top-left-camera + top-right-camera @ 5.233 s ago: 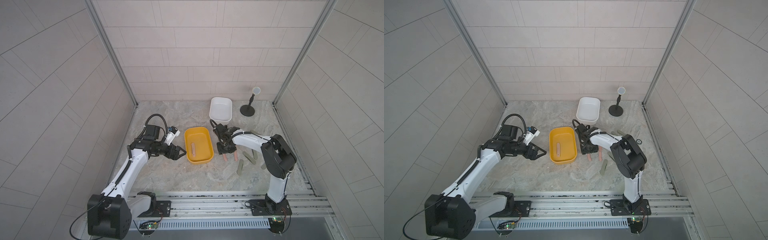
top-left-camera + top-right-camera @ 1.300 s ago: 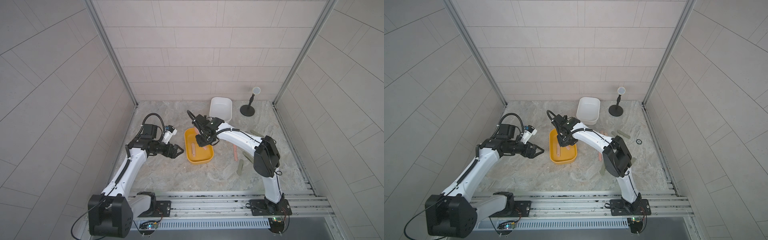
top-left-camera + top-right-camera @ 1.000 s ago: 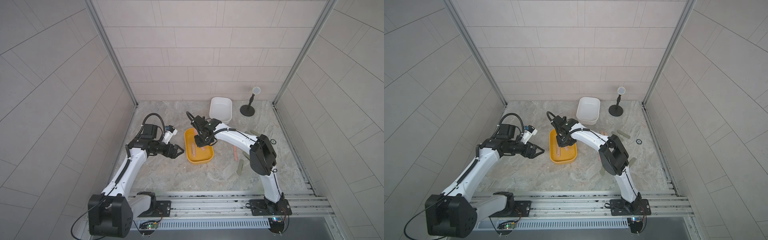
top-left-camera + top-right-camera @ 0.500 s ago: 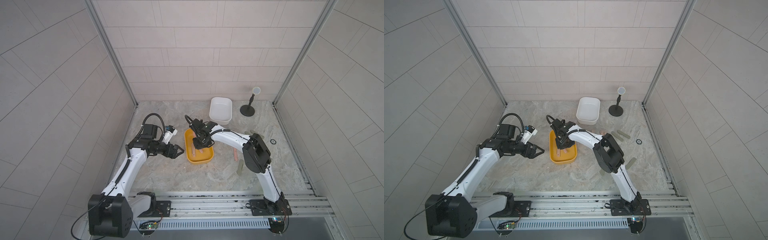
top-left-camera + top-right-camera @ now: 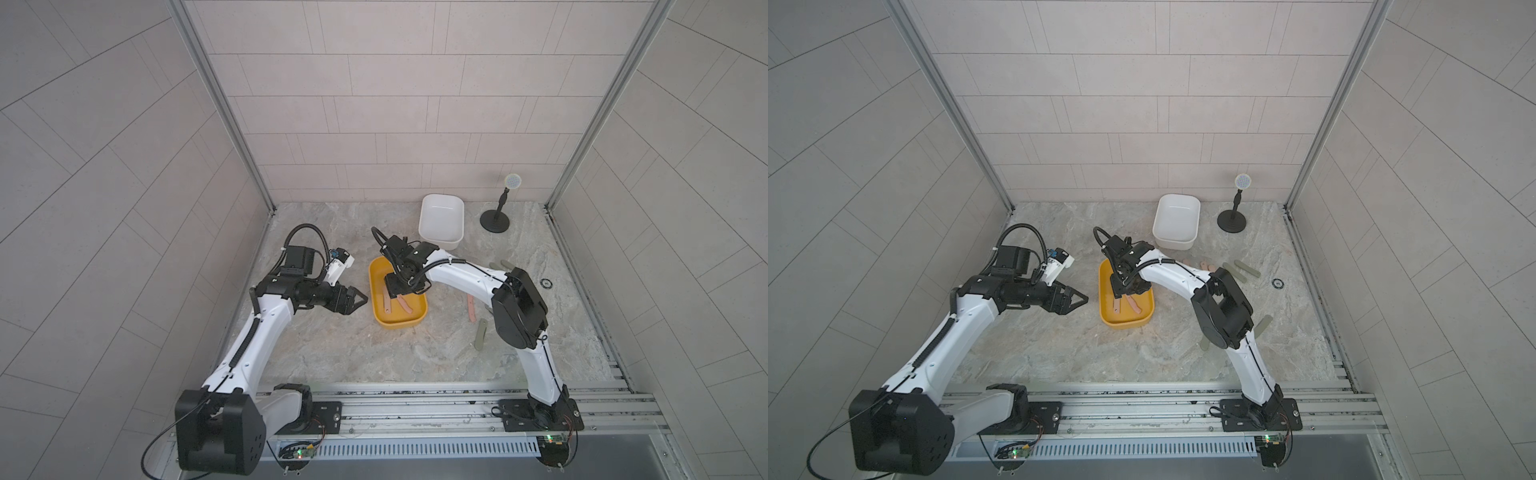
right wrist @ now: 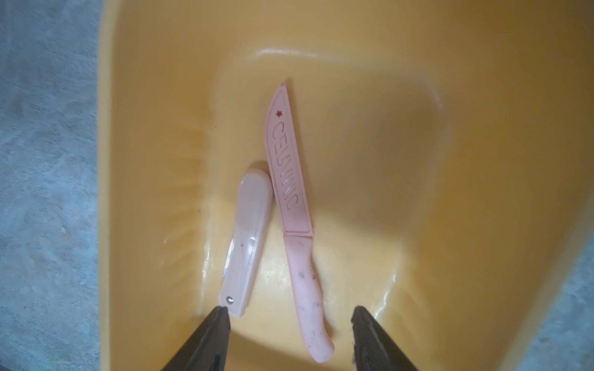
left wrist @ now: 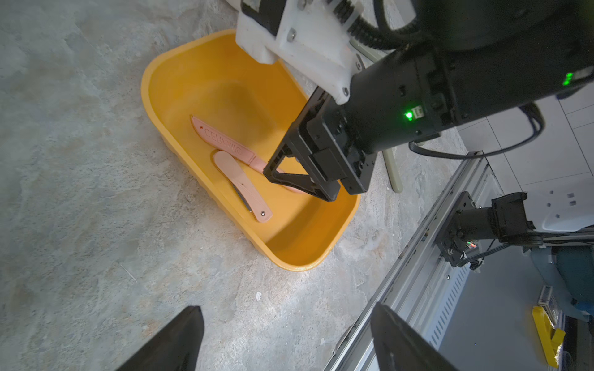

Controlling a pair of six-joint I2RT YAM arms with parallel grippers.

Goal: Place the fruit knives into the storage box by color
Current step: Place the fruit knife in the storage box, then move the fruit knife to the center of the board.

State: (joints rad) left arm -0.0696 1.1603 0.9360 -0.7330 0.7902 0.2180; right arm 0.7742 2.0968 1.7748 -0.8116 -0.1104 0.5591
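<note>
Knives [image 6: 286,173] — two pink, inside one yellow box [image 6: 482,96]

Long pink knife [image 7: 221,141] handle end visible between right fingers [image 7: 318,191].

Surface: grey-beige marble-patterned tabletop [image 5: 332,353], flat.
Yellow box: a rounded-rectangular yellow plastic storage box [image 5: 400,324] stands directly beneath the right gripper [image 6: 289,310], just ahead of the left gripper [image 5: 358,304].
White box: a rounded-rectangular white plastic storage box [image 5: 441,220] stands behind the right gripper, apart from the yellow one.
Stand: a black round-footed stand with a pale disc head [image 5: 494,218] is beside the white box, farther from the right gripper.
Loose knives: a salmon-pink flat knife [image 5: 471,311] and a grey-green flat knife [image 5: 481,336] lie past the yellow box from the left gripper; more grey-green sticks [image 5: 1246,270] lie farther out.
Ring: a small dark ring [image 5: 545,284] lies well apart from both grippers.
</note>
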